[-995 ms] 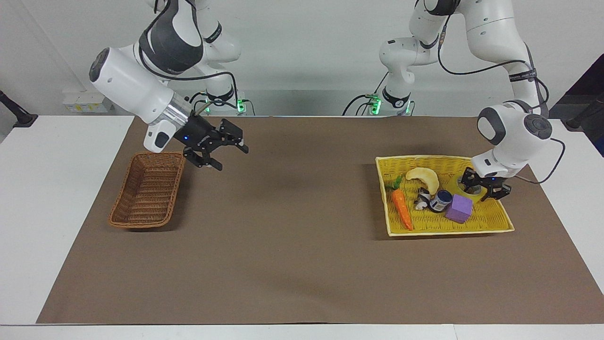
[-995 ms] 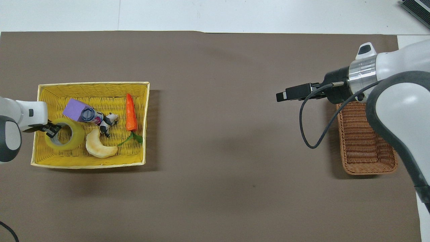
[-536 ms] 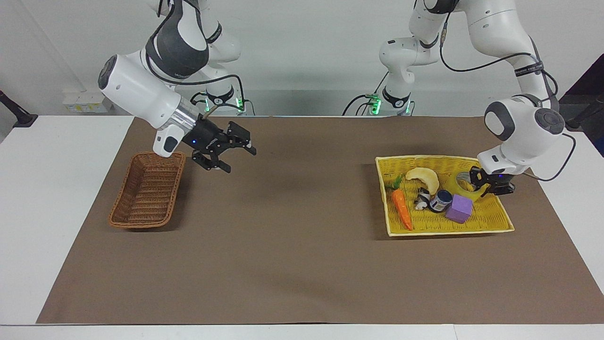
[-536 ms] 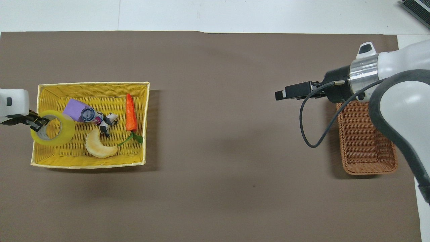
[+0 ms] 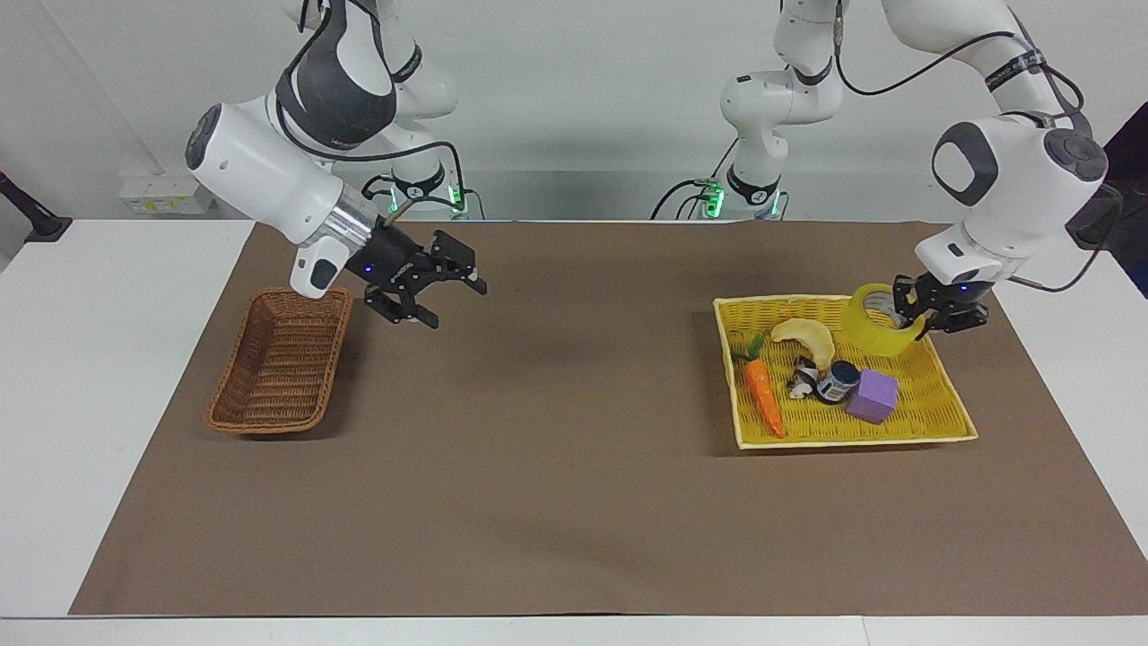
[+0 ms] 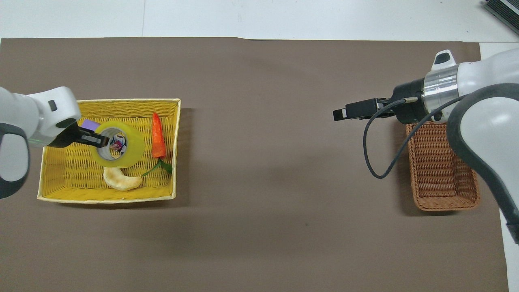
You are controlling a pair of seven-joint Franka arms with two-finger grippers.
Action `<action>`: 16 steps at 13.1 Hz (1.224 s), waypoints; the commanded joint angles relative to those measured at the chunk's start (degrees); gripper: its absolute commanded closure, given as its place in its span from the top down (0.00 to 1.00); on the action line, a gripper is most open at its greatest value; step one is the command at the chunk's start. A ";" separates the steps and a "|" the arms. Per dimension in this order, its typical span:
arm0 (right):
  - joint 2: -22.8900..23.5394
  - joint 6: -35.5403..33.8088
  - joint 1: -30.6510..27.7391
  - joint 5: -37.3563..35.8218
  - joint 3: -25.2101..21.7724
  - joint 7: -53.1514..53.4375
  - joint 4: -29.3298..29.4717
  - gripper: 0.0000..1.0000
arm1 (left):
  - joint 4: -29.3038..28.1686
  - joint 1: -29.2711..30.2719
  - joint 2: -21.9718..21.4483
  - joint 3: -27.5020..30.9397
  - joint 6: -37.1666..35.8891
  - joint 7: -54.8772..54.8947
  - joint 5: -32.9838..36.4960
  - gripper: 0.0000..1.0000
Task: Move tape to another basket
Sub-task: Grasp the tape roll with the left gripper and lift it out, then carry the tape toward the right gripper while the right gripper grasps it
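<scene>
The yellow tape roll (image 5: 872, 336) hangs in the air over the yellow basket (image 5: 843, 440), clear of the things in it. My left gripper (image 5: 908, 316) is shut on the roll's wall. In the overhead view the tape (image 6: 136, 151) and the left gripper (image 6: 99, 141) cover the middle of the yellow basket (image 6: 105, 198). The dark brown wicker basket (image 5: 278, 368) stands empty at the right arm's end of the table (image 6: 440, 170). My right gripper (image 5: 460, 307) (image 6: 337, 115) is open and empty, up over the mat beside that basket.
In the yellow basket lie an orange carrot (image 5: 764, 397), a pale crescent-shaped piece (image 5: 807, 336), a small jar (image 5: 839, 381), a black-and-white toy (image 5: 801, 379) and a purple cube (image 5: 874, 396). A brown mat (image 5: 574, 467) covers the table.
My left gripper has lifted the tape out of the yellow basket and carried it toward the basket's middle. The right gripper has hardly moved.
</scene>
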 commanded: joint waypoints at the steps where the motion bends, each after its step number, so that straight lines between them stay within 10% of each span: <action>1: -0.42 1.05 0.03 2.71 0.02 -3.06 -0.69 1.00 | -0.03 -6.56 0.10 0.95 3.80 -12.07 -3.84 0.00; 9: 2.38 15.02 10.39 2.63 -0.07 3.27 -1.31 1.00 | 6.30 -26.96 8.80 0.95 18.29 -47.25 -6.65 0.00; 16: 6.43 21.95 11.46 -2.21 0.02 3.70 -1.40 1.00 | 15.17 -29.70 13.20 -2.12 21.64 -58.96 -8.95 0.00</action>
